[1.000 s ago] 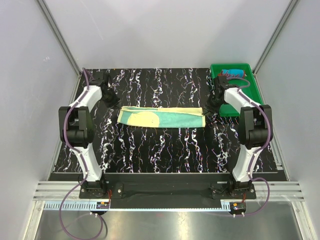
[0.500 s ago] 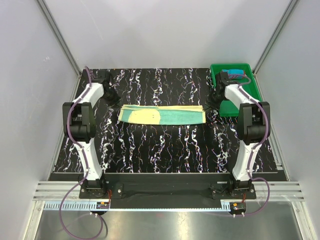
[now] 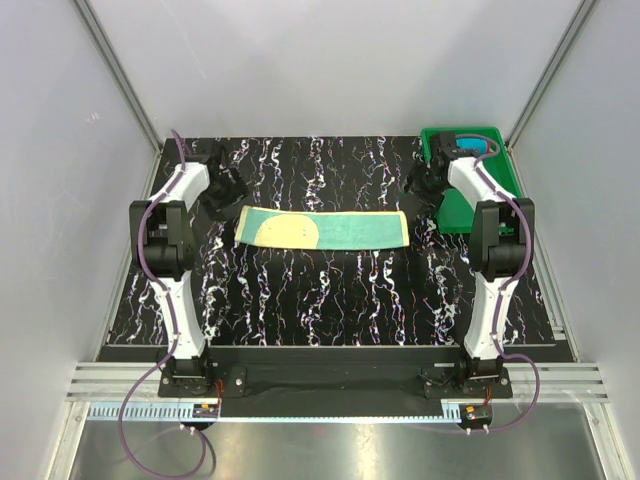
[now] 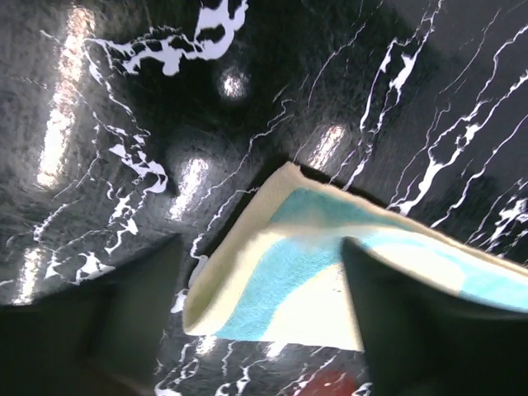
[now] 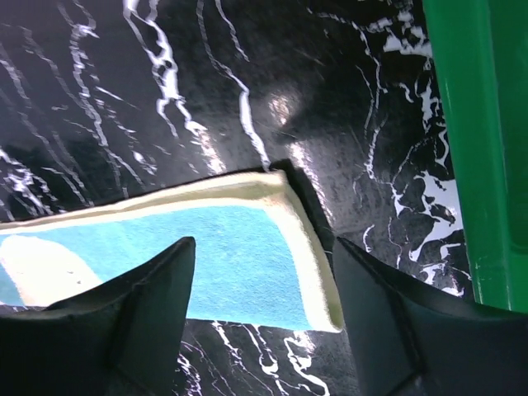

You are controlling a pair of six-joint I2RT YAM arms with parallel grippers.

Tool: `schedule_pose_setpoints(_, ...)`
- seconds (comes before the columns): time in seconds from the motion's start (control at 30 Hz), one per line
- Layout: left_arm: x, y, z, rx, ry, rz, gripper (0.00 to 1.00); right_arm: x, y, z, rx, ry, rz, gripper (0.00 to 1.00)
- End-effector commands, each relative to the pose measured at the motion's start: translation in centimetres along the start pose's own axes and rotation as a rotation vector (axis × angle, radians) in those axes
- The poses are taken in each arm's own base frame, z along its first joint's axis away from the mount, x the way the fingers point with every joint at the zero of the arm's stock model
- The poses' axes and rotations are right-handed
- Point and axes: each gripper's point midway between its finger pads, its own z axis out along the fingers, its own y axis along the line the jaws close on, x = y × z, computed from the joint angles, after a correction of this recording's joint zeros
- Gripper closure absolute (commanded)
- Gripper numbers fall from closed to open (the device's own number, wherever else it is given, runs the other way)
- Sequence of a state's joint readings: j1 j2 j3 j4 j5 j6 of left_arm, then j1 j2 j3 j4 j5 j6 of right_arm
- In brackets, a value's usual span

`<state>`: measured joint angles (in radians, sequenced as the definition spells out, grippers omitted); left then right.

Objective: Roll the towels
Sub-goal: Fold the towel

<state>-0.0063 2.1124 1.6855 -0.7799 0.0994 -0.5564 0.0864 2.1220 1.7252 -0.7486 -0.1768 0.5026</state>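
The pale yellow towel with teal patches (image 3: 322, 228) lies as a long flat strip across the middle of the black marbled table. My left gripper (image 3: 226, 190) hangs open just above the strip's left end (image 4: 280, 280), whose corner curls up slightly between the fingers (image 4: 124, 313). The right gripper (image 3: 420, 184) is open over the right end (image 5: 247, 260), touching nothing. The red and blue towel (image 3: 470, 144) sits at the far end of the green tray, partly hidden behind the right arm.
The green plastic tray (image 3: 497, 172) stands at the table's back right corner, its wall (image 5: 474, 148) close to the right gripper's outer finger. White enclosure walls rise on both sides and at the back.
Both grippers have opened and let go of the yellow towel's ends, then drawn back a little toward the far side. The towel now lies flat, slightly farther back.
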Motion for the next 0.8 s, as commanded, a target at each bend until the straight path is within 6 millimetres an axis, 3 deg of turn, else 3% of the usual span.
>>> schedule_pose_setpoints(0.0, -2.8, -1.0, -3.4, 0.014, -0.117, 0.000, 0.01, -2.5, 2.2, -4.2, -0.067, -0.098, -0.037, 0.25)
schedule_pose_setpoints(0.07, -3.3, -0.6, -4.4, -0.005, -0.154, 0.003, 0.01, -2.5, 2.8, -6.5, -0.098, -0.140, -0.062, 0.23)
schedule_pose_setpoints(0.13, -3.6, -0.7, -6.5, 0.012, -0.206, 0.009, 0.01, -1.6, 2.4, -7.4, -0.103, -0.145, -0.069, 0.20)
schedule_pose_setpoints(0.17, -3.6, -0.4, -7.1, 0.001, -0.233, 0.011, 0.01, -1.7, 3.0, -9.3, -0.136, -0.187, -0.088, 0.20)
schedule_pose_setpoints(0.2, -3.8, -1.0, -9.3, 0.032, -0.284, 0.019, 0.01, -1.3, 3.1, -9.8, -0.151, -0.191, -0.090, 0.20)
schedule_pose_setpoints(0.23, -3.1, -0.9, -9.2, 0.041, -0.296, 0.030, 0.01, 0.2, 2.3, -9.2, -0.146, -0.159, -0.087, 0.20)
schedule_pose_setpoints(0.27, -2.9, -0.9, -9.9, 0.045, -0.322, 0.042, 0.01, 0.5, 2.5, -10.0, -0.171, -0.180, -0.099, 0.20)
schedule_pose_setpoints(0.3, -2.8, -1.3, -11.7, 0.068, -0.366, 0.056, 0.01, 1.2, 2.1, -9.9, -0.168, -0.170, -0.096, 0.20)
schedule_pose_setpoints(0.43, 0.6, -3.4, -12.6, 0.098, -0.378, 0.159, 0.01, 5.0, -0.9, -7.2, -0.114, -0.087, -0.072, 0.28)
schedule_pose_setpoints(0.5, 2.8, -4.5, -12.4, 0.102, -0.358, 0.225, 0.01, 6.2, -1.4, -6.6, -0.122, -0.059, -0.058, 0.33)
schedule_pose_setpoints(0.6, 5.2, -4.6, -12.3, 0.075, -0.333, 0.297, 0.01, 8.1, -2.2, -5.2, -0.130, -0.015, -0.035, 0.39)
schedule_pose_setpoints(0.77, 7.0, -2.9, -12.4, 0.046, -0.306, 0.343, 0.01, 9.7, -2.5, -3.3, -0.164, 0.035, 0.004, 0.44)
